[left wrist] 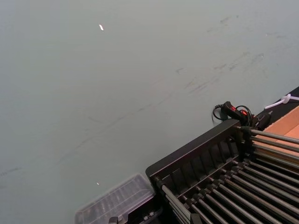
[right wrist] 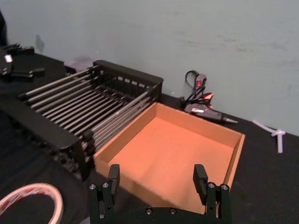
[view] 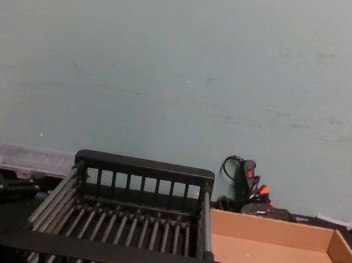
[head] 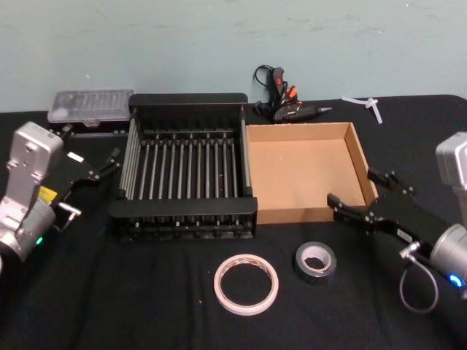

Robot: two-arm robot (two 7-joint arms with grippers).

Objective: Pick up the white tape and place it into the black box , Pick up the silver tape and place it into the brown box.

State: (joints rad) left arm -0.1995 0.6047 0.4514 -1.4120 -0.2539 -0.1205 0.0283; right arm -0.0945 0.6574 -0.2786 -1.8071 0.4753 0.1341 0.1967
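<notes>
White tape [head: 246, 284] flat on the black table [head: 109, 306], just in front of the black box [head: 186, 164]. Silver tape [head: 315, 262] flat beside it, to the right, apart from it, in front of the brown box [head: 306, 173]. Boxes side by side, touching, both empty. Right gripper [head: 359, 197] at the brown box's front right corner, fingers spread, holding nothing. Left gripper [head: 109, 164] left of the black box, fingers apart, holding nothing.
</notes>
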